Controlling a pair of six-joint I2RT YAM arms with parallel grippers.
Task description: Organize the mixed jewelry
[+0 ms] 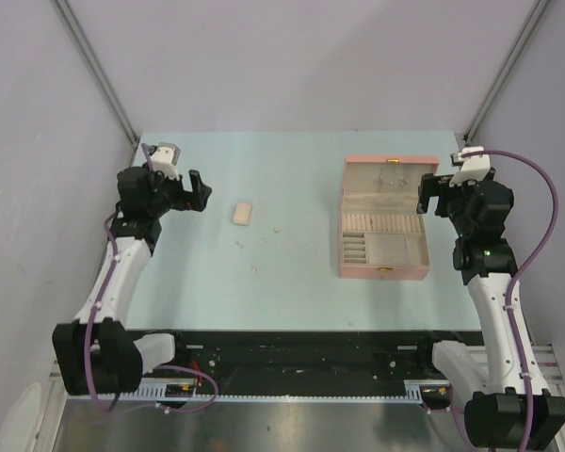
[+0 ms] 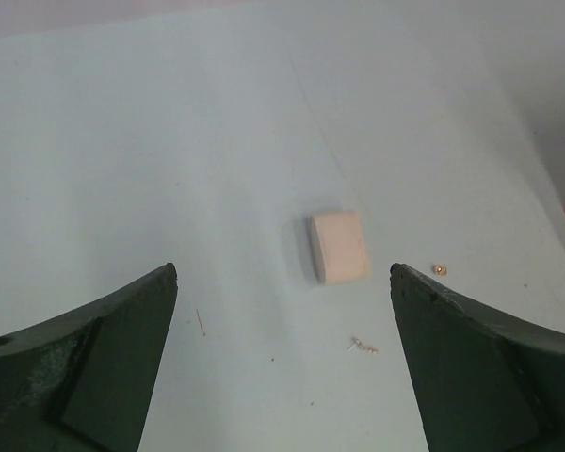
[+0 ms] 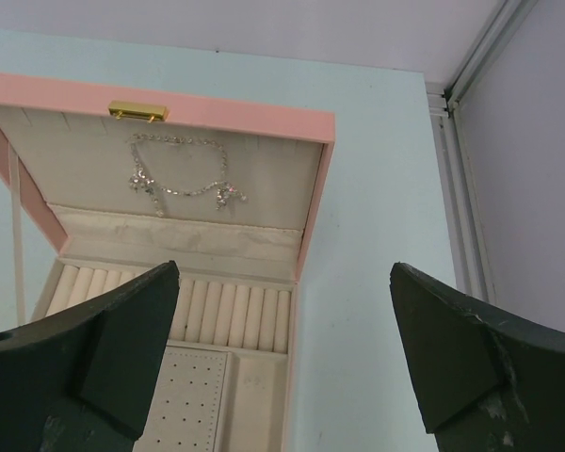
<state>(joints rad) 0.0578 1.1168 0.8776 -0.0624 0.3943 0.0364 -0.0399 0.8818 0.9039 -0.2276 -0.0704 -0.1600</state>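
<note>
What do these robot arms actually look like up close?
The left arm and right arm have white links with chunky black joints and a purple cable looping alongside. The fingers are dark, wedge-shaped, scuffed. A green light glows on the right arm.

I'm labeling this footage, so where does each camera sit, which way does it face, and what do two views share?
Top external: above, behind the arm bases, looking down on the table; both arms show.
Left wrist: on the left arm, facing forward and down at the cream piece; open jaws frame the bottom.
Right wrist: on the right arm, facing into the open pink box; open jaws below.
Shared: top and left wrist both show the cream piece.
</note>
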